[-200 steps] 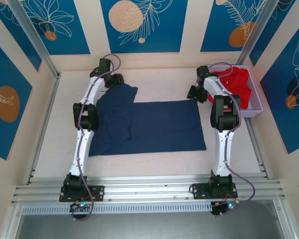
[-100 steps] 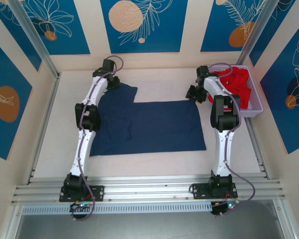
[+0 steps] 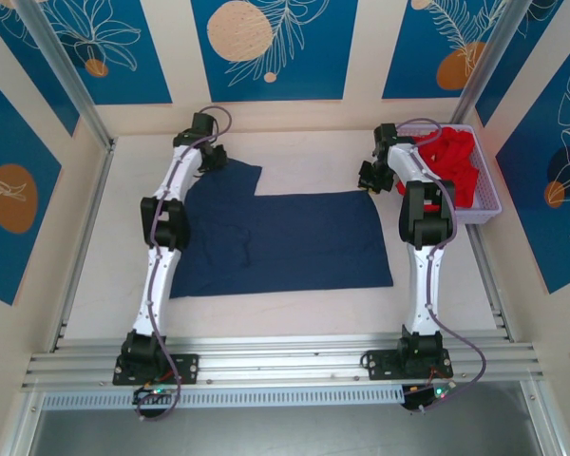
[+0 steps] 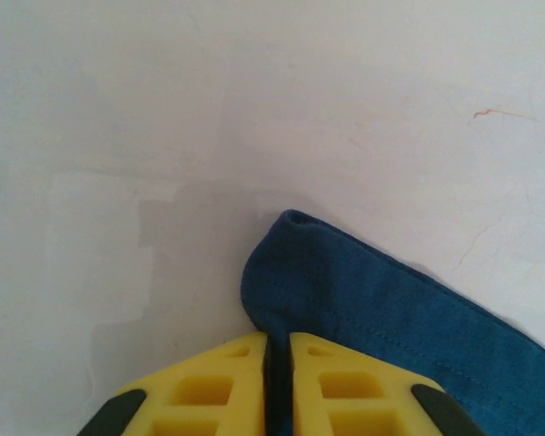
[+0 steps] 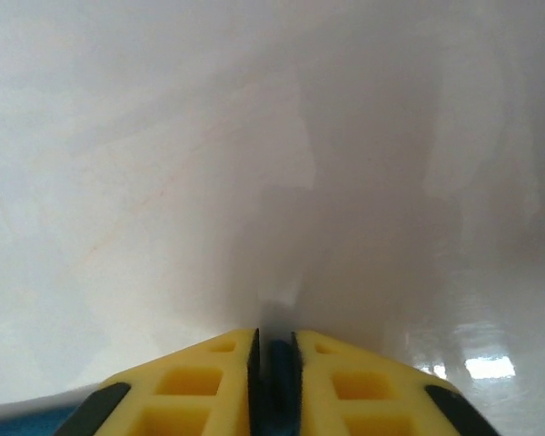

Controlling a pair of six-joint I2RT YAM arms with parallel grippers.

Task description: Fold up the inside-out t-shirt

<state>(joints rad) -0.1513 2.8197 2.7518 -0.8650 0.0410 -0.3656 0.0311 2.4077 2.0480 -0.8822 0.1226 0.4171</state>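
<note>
**Workpiece position.** The inside-out t-shirt point(image 3: 285, 237) lies flat on the tabletop point(image 3: 309, 161) between the two arms. Its main body forms a broad dark navy rectangle. A narrower portion projects toward the far left.

**Left arm.** The left fingers point(image 3: 214, 158) are at the far-left tip of that projecting portion, low against the tabletop. In the left wrist view the two yellow fingers point(image 4: 257, 347) are closed to a thin dark slit. The rounded, stitched edge of the shirt point(image 4: 372, 300) runs directly into that slit at the fingertips. The cloth extends from there toward the right of this view, with bare tabletop point(image 4: 254, 109) beyond it.

**Right arm.** The right fingers point(image 3: 368, 178) are at the far-right corner of the shirt's main body. In the right wrist view the yellow fingers point(image 5: 245, 350) are drawn nearly together, and a strip of navy cloth point(image 5: 274, 381) lies in the narrow gap between them as they close on it. Pale tabletop point(image 5: 254, 136) lies ahead.

**Adjacent items.** A red garment point(image 3: 451, 166) is heaped in a lavender basket point(image 3: 482, 211) at the far right. The basket stands just right of the right arm and apart from the shirt.
</note>
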